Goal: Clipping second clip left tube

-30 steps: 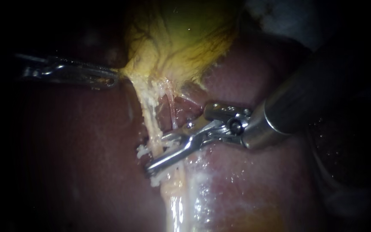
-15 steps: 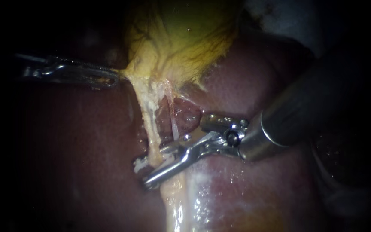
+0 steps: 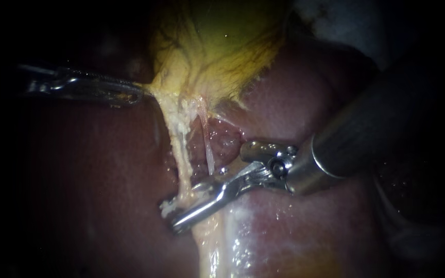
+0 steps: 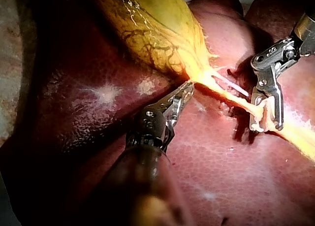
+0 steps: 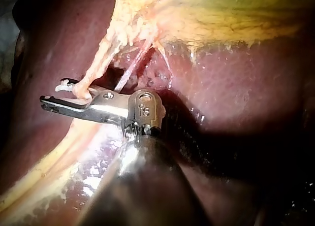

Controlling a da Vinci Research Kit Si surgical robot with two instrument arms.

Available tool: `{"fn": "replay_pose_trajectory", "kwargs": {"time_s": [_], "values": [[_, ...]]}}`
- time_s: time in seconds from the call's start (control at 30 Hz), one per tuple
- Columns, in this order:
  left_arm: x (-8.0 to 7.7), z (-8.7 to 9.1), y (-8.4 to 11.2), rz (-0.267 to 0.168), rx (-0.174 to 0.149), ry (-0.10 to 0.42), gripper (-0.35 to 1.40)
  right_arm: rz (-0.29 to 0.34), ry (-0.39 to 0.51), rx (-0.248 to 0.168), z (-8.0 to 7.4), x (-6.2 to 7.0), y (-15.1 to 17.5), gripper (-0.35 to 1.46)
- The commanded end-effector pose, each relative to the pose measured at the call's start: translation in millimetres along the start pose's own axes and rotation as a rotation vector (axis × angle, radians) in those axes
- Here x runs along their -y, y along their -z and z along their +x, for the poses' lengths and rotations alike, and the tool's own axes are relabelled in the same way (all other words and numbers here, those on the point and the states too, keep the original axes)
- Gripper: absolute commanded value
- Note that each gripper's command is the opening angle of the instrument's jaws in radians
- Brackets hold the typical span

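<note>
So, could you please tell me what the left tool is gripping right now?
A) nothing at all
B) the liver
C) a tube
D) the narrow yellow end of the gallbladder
D: the left tool is closed on the narrow yellow end of the gallbladder, as its wrist view also shows.

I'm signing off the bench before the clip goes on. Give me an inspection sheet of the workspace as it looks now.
Surface: liver, wet and glistening, lies under everything.
Job's things: left tube stretched taut below the gallbladder; thinner right tube beside it; white clip at the left tube.
Clutter: nothing seen.
Instruments: left instrument, jaws shut on the gallbladder at its narrow end; right instrument straddles the left tube.
Cables: nothing seen.
Surroundings: whitish, cloth-like surface beyond the liver's edge.
</note>
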Motion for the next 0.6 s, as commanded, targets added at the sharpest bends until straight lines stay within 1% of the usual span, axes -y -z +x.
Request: {"fn": "replay_pose_trajectory", "kwargs": {"time_s": [0.03, 0.13, 0.23, 0.3, 0.37, 0.47, 0.6], "values": [[0.0, 0.0, 0.0, 0.0, 0.0, 0.0, -0.35, -0.002, 0.002, -0.001, 0.0, 0.0, 0.1, 0.01], [0.0, 0.0, -0.1, 0.0, 0.0, 0.0, -0.35, -0.002, 0.002, -0.001, 0.0, 0.0, 0.1, -0.11], [0.0, 0.0, -0.1, 0.0, 0.0, 0.0, -0.35, -0.002, 0.002, -0.001, 0.0, -0.1, 0.1, -0.35], [0.0, 0.0, -0.1, 0.0, 0.0, 0.0, -0.35, -0.007, -0.015, -0.003, 0.0, -0.3, 0.2, -0.35], [0.0, 0.0, -0.1, 0.0, 0.0, 0.0, -0.35, -0.004, -0.014, 0.002, -0.1, -0.5, 0.2, -0.35], [0.0, 0.0, -0.1, 0.0, 0.0, 0.0, -0.35, -0.019, -0.011, 0.019, -0.5, -0.7, 0.2, -0.35], [0.0, 0.0, -0.1, 0.0, 0.0, 0.0, -0.35, -0.021, -0.008, 0.025, -1.2, -1.1, 0.1, -0.35]]}}
